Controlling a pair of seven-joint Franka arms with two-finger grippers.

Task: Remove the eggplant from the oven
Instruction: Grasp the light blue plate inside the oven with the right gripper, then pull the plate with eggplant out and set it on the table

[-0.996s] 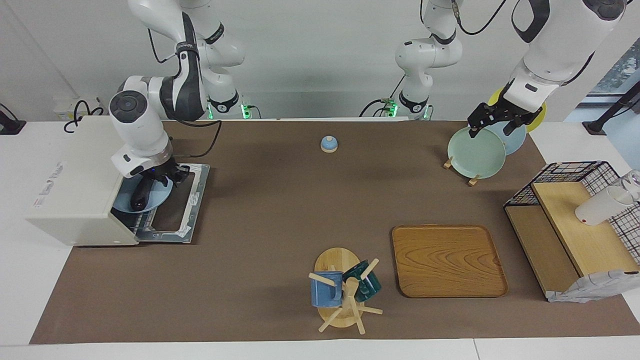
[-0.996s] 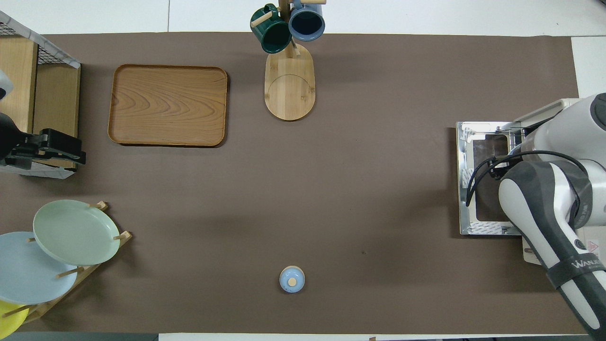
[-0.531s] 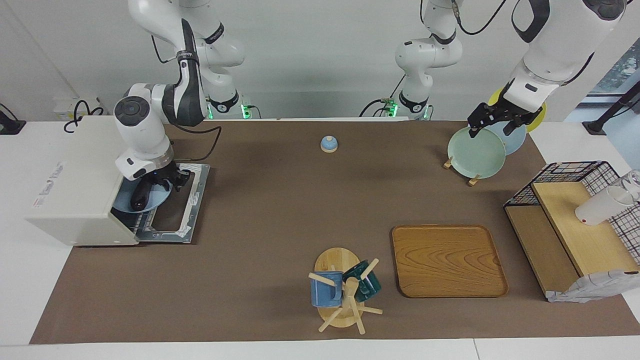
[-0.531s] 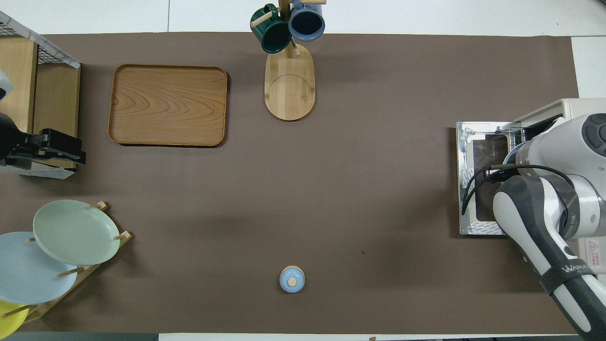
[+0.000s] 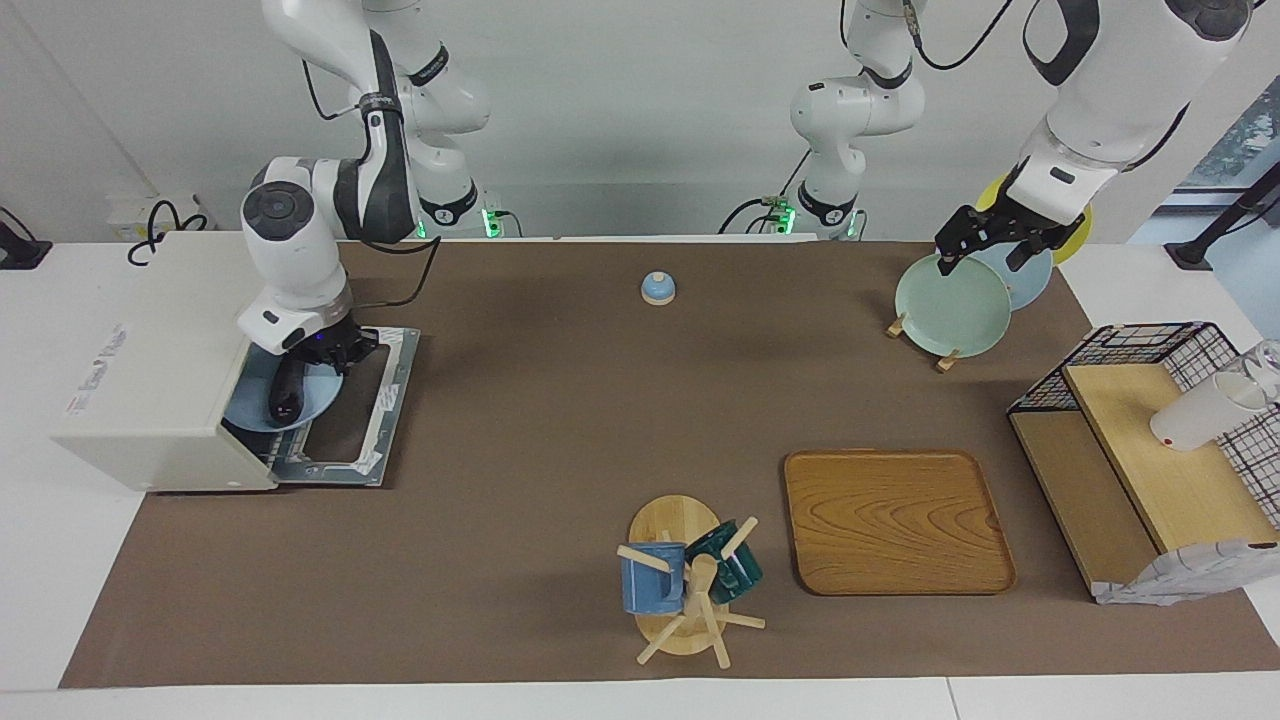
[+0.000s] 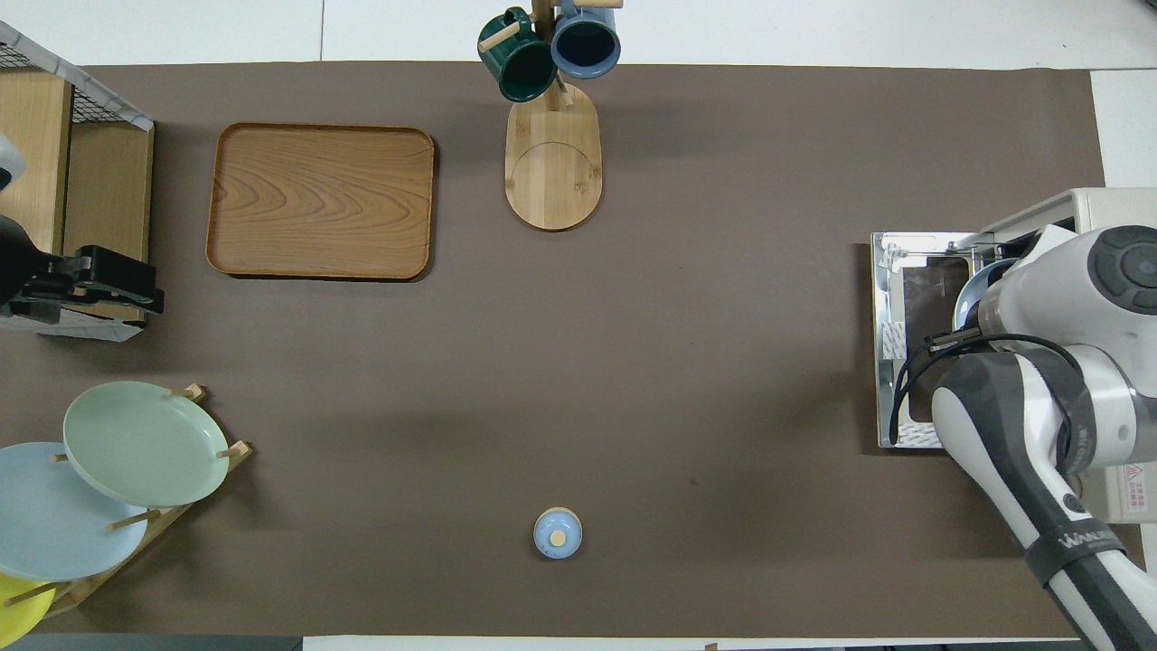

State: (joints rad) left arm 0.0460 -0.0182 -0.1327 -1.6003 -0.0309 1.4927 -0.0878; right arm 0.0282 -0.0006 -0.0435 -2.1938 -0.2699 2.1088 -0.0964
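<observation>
At the oven mouth: my right gripper (image 5: 300, 368) sits low over the blue plate (image 5: 250, 408), fingers clamped together on its rim.
Oven: the oven (image 5: 150, 370) stands at the right arm's end of the table, its door (image 5: 375, 400) folded flat onto the brown mat (image 5: 560, 420).
Eggplant position: it lies on the plate at the oven's opening, its rounded end pointing away from the robots; it is not yet out.
Overhead check: my right arm covers the grasp, so only the plate's rim (image 6: 965, 303) and the door (image 6: 913, 298) show there.
Risk, slip: the rim looks thin and I hold one side only; I judge the free side could sag and swing loose as I lift.
Risk, plate: if my hand drags, it could pull the plate off the rack and over the door.
Risk, snag: a lift too steep could knock my wrist against the oven's top edge.
Left gripper: my left gripper (image 5: 985, 240) waits, fingers spread apart, high by the wooden shelf's edge at the left arm's end.
</observation>
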